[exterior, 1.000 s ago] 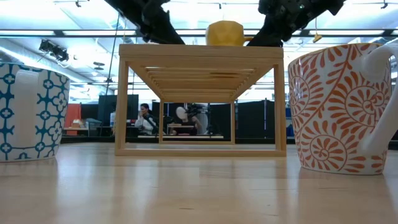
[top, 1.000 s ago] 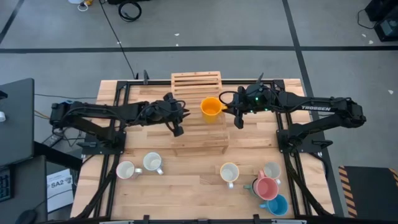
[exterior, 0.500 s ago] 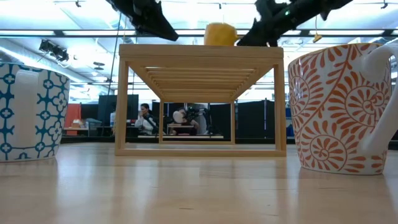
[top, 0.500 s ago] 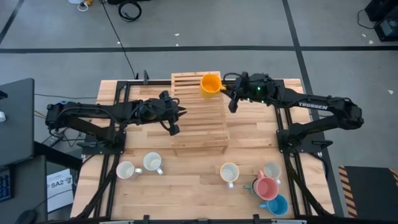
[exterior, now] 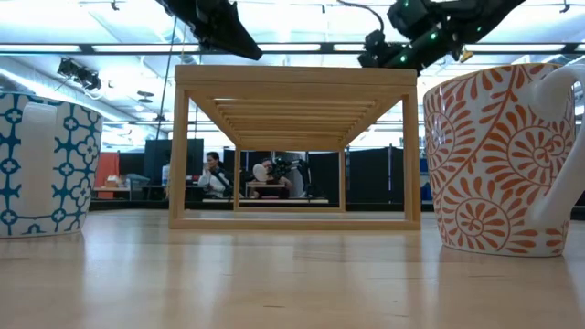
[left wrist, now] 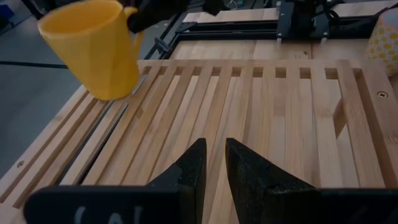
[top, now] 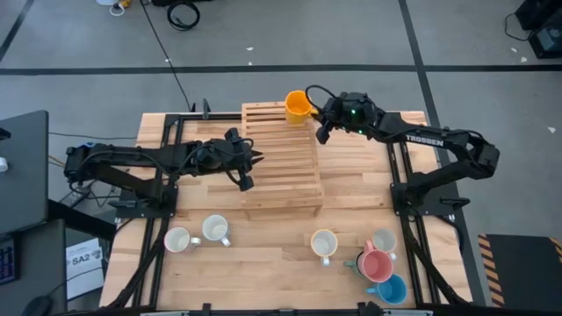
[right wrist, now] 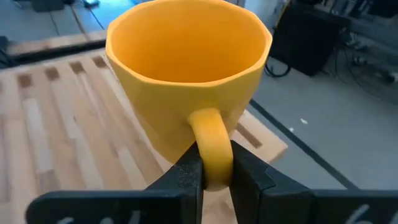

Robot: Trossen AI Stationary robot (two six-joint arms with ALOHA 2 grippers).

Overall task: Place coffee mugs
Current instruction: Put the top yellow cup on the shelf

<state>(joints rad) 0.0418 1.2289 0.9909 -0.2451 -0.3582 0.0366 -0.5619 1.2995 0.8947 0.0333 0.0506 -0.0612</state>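
The orange mug (top: 299, 105) is tilted over the far right corner of the slatted wooden rack (top: 281, 171). It also shows in the left wrist view, mug (left wrist: 93, 53). My right gripper (top: 317, 119) is shut on its handle. My left gripper (top: 247, 179) is shut and hovers over the rack's left side, touching nothing. Along the near edge stand two white mugs (top: 177, 240) (top: 215, 229), a cream one (top: 324, 242), a white one (top: 384, 240), pink (top: 377, 265), blue (top: 392, 290), and a dark green one (top: 358, 262), mostly hidden by the pink mug. My right gripper pinches the orange mug's side handle (right wrist: 211, 134) between its two fingers, which come level from the table's right side. The mug's mouth faces up and the body is tilted. Whether its base touches the rack's corner slats, I cannot tell.
The low view shows the rack (exterior: 292, 78) as an open frame on four legs, with a blue-patterned mug (exterior: 41, 164) near left and an orange-patterned mug (exterior: 503, 155) near right. Bare tabletop (top: 360, 175) lies right of the rack. People sit in the room beyond.
My right gripper, still shut on the handle, has carried the orange mug from the rack's right middle toward the table's far edge, to the rack's far right corner. In the low view the mug has dropped out of sight behind the rack's top.
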